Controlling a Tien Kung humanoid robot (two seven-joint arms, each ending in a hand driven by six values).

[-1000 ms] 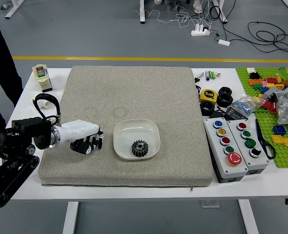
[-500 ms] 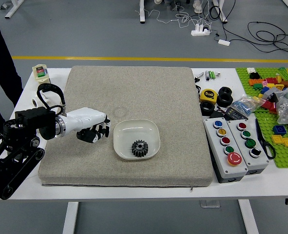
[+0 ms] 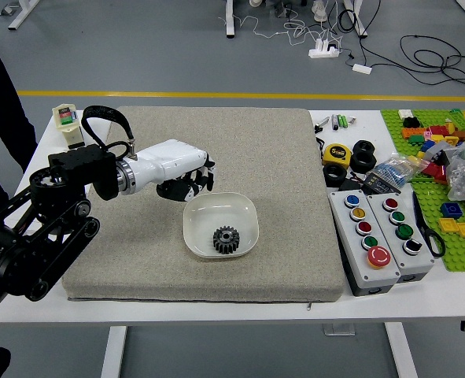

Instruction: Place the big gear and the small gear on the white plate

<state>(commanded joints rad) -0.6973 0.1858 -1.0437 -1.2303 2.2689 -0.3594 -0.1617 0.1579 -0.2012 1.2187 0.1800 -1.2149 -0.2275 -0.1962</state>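
Note:
My left hand (image 3: 191, 179) reaches in from the left, well above the grey mat, at the upper-left rim of the white plate (image 3: 204, 206). Its white back faces up and hides the underside, so I cannot tell how it is closed or whether anything is in it. One black toothed gear (image 3: 226, 240) lies flat in the lower part of the plate, apart from the hand. With no second gear visible beside it, I cannot tell whether this is the big or the small one. My right arm is out of view.
Grey button boxes (image 3: 367, 242), a yellow tape measure (image 3: 337, 154) and black rings (image 3: 363, 156) lie right of the mat (image 3: 295, 268). Farther right is a green brick board (image 3: 462, 256). A cream bottle (image 3: 67, 122) stands back left, near a person's dark-clothed leg.
My left hand has moved right and toward the far side, from the mat left of the plate to the plate's upper-left rim. The plate and its gear have stayed put.

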